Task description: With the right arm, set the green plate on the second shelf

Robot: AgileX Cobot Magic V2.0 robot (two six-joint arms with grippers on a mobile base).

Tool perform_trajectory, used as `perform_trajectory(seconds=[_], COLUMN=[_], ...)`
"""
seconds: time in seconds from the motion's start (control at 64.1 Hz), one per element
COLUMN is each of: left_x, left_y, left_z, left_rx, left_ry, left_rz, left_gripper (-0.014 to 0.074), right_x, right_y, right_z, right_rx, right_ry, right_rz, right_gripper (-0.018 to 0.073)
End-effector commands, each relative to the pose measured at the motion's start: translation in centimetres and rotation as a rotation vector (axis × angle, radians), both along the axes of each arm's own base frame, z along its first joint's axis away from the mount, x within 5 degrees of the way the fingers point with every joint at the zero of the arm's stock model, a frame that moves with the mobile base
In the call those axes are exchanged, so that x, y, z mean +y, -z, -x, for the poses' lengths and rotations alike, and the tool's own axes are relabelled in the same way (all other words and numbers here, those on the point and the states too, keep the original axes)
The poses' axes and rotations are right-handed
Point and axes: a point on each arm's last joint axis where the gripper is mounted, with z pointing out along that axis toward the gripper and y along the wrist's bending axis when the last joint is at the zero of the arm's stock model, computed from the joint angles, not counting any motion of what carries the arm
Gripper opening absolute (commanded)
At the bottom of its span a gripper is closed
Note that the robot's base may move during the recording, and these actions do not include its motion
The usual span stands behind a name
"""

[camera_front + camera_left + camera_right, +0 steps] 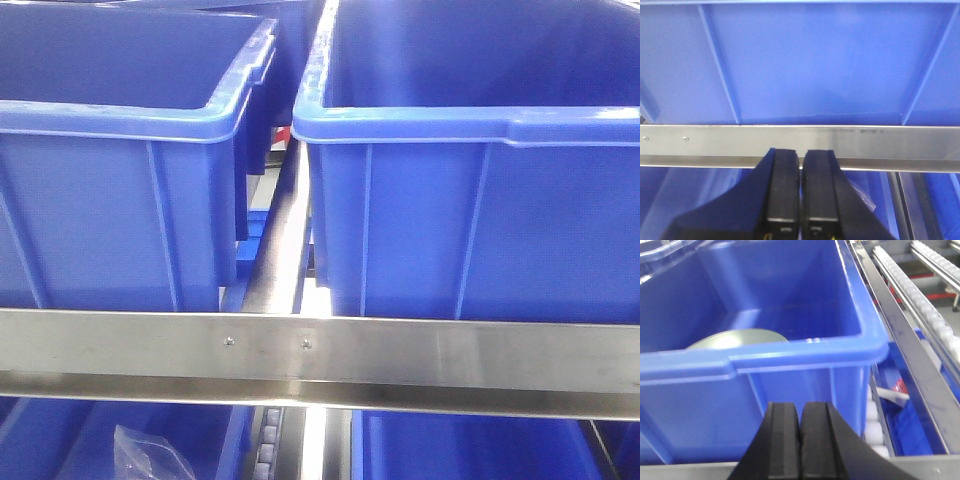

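The approach is in hand; nothing is grasped yet. The plate (737, 338) is seen inside the bin (805, 352), low behind its near wall, only its top arc showing. The right end effector (800, 440) is held outside that wall, below the bin's rim, fingers pressed together. Next, it is judged, a lift over the rim and an opening are called for. Room above the bin appears open. The left end effector (800, 190) is likewise closed, empty, at the rail (890, 142).
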Motion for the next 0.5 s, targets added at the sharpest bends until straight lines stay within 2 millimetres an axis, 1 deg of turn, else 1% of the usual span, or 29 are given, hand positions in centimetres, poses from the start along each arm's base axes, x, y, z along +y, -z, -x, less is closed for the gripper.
perform_trajectory(seconds=[0.0,0.484], left_x=[-0.15,-0.15], left_y=[0.76,0.76], left_z=[-0.11,-0.11], left_rx=[-0.039,-0.039], left_ry=[0.018,0.018], left_rz=[0.006,0.006], left_gripper=[0.0125,0.0125], right_x=[0.03,0.03], right_y=[-0.87,-0.89], right_z=[0.18,0.18], right_rx=[-0.091,-0.094], right_ry=[-0.002,-0.003], right_rz=[0.017,0.018], right_gripper=[0.0048,0.0048])
